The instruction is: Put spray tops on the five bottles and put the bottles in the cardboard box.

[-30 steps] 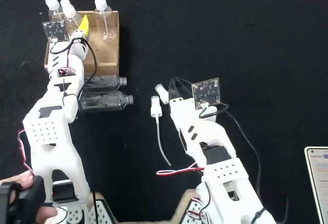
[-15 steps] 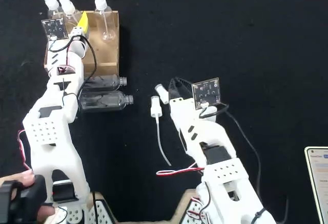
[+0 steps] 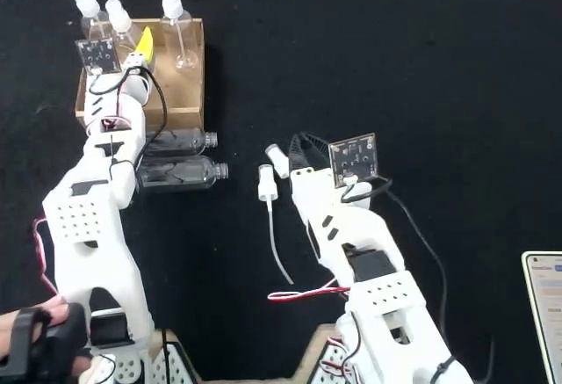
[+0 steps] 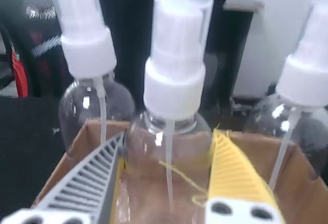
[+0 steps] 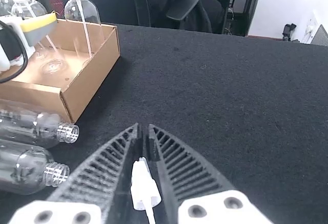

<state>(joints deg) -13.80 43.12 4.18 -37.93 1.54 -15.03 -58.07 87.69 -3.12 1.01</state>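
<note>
Three capped bottles, high view: middle bottle (image 3: 118, 17) upright over the cardboard box (image 3: 195, 76); corner bottle (image 3: 88, 6) at the box's far corner; side bottle (image 3: 178, 28) upright inside the box.
Left pincer, high view: left pincer (image 3: 132, 41) over the box, set around the middle bottle.
Open bottles, high view: inner open bottle (image 3: 176, 142) lies on the black worktop (image 3: 395, 68) against the box wall, and the outer open bottle (image 3: 180, 175) lies just beside it.
Spray tops, high view: one spray top (image 3: 277, 157) lies by the right pincer (image 3: 279, 160); other spray top (image 3: 266, 182) lies just beside it, its tube trailing toward the arm's base.
Phone, high view: phone (image 3: 544, 305) at the worktop's edge.
Left wrist view: grey and yellow fingers press the middle bottle's (image 4: 174, 70) sides, gripping it.
Right wrist view: pincer narrow (image 5: 143, 130), shut and empty, a spray top (image 5: 141, 183) below it; both open bottles (image 5: 31, 126) lie near the box (image 5: 87, 80).
</note>
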